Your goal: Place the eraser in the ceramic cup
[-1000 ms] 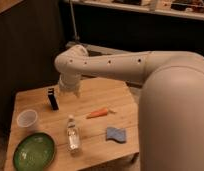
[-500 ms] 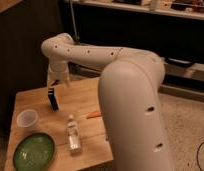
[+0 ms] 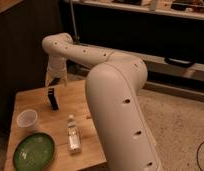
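The eraser [image 3: 53, 98] is a slim black block standing upright near the back left of the wooden table [image 3: 62, 107]. The ceramic cup [image 3: 27, 120] is small, whitish and round, and stands on the table in front of and to the left of the eraser. My gripper [image 3: 53, 83] hangs from the white arm directly over the eraser, its tip just above or at the eraser's top. I cannot tell whether it touches the eraser.
A green plate [image 3: 34, 151] lies at the table's front left. A clear plastic bottle [image 3: 72, 135] lies on the table right of the plate. My large white arm [image 3: 117, 100] covers the table's right side. A dark wall stands behind the table.
The arm has swung further left and toward the camera, hiding the right part of the table. The gripper has come down closer over the eraser. The eraser and cup have not moved.
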Controlling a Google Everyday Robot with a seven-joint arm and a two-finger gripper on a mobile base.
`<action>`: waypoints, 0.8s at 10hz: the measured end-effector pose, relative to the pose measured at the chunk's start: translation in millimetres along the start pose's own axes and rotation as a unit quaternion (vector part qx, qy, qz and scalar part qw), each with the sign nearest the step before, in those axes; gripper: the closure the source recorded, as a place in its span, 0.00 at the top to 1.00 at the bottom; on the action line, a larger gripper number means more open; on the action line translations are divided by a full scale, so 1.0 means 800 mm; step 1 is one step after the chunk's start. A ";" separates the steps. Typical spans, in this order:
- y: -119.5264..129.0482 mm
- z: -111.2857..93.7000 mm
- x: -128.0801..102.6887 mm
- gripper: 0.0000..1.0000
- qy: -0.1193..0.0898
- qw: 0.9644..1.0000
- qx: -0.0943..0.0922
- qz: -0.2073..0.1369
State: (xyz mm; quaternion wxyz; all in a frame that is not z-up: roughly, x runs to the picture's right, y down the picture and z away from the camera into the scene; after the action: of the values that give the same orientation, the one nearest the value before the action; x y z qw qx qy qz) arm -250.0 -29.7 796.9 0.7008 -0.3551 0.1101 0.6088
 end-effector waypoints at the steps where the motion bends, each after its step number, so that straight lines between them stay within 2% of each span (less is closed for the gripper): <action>1: 0.004 0.009 0.001 0.65 0.006 1.000 0.001 -0.002; 3: 0.016 0.037 0.000 0.65 0.021 1.000 0.006 -0.006; 5: 0.015 0.063 -0.005 0.63 0.035 0.999 0.006 -0.002; 6: 0.012 0.071 -0.006 0.55 0.041 0.999 0.004 -0.001; 8: 0.012 0.089 -0.004 0.35 0.056 0.998 0.014 -0.003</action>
State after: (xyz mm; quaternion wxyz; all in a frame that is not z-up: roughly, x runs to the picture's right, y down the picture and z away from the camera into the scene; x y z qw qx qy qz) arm -279.5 13.2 846.8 0.7001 -0.3793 0.1562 0.5845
